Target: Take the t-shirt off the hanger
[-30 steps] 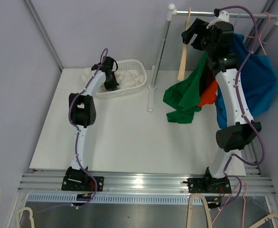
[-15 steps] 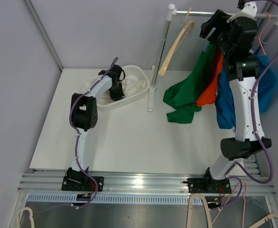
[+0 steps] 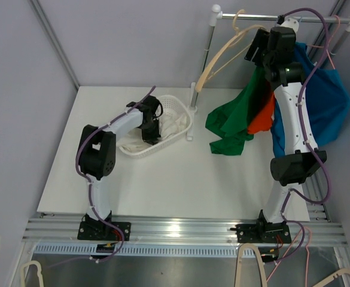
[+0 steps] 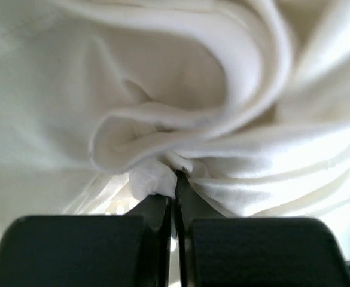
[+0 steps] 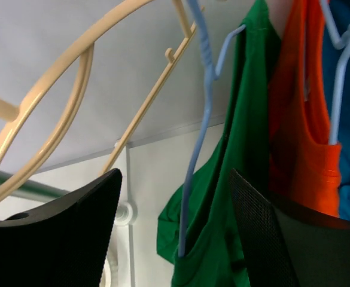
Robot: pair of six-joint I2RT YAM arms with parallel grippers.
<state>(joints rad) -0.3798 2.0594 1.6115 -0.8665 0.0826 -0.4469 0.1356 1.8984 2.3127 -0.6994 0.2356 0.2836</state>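
Observation:
A white t-shirt (image 4: 180, 95) lies crumpled in the white basket (image 3: 183, 133); in the top view it shows as white cloth (image 3: 173, 122). My left gripper (image 3: 151, 130) is down in the basket, and in the left wrist view it (image 4: 173, 190) is shut on a fold of the white cloth. A bare beige hanger (image 3: 222, 52) hangs tilted from the rail (image 3: 246, 18); it also shows in the right wrist view (image 5: 73, 89). My right gripper (image 3: 255, 49) is open and empty beside it, high by the rail. In the right wrist view it (image 5: 175, 239) faces a blue hanger (image 5: 200, 119) carrying a green t-shirt (image 5: 240, 179).
The green t-shirt (image 3: 234, 122), an orange one (image 3: 262, 119) and a blue one (image 3: 324, 101) hang at the right of the rail, the green one trailing onto the table. The rack's upright post (image 3: 203, 66) stands right beside the basket.
The left gripper and the basket have shifted nearer and slightly right. The beige hanger has swung out to the left. The right gripper rose, then came back left.

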